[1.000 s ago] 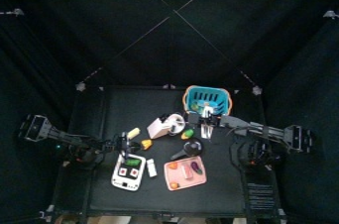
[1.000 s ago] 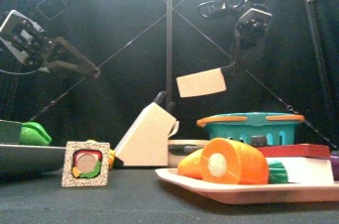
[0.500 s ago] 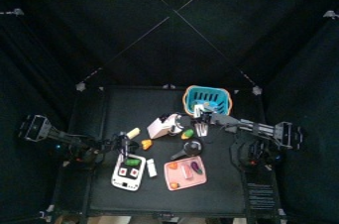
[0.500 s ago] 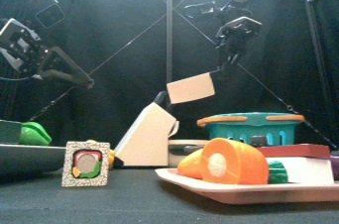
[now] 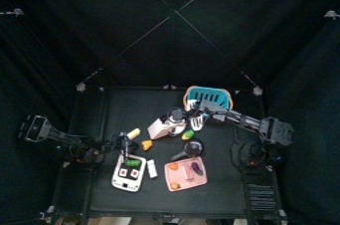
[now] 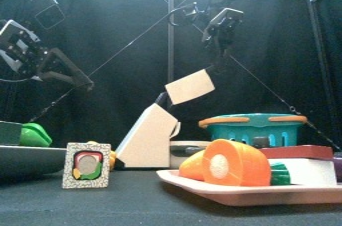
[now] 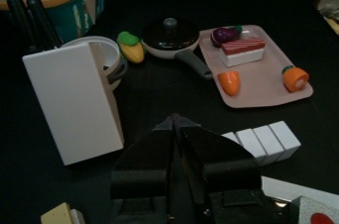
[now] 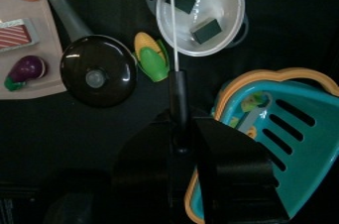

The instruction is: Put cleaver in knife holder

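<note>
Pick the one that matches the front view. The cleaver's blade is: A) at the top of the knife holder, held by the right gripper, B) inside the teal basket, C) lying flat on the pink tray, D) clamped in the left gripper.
A: the cleaver hangs from the right gripper, its blade meeting the top of the knife holder.

Dim black-curtained scene, light from above, soft grainy frames, near foreground blurred

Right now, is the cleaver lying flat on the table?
No, the cleaver is off the table, tilted, its blade's lower corner meeting the top of the knife holder in the front view.
</note>
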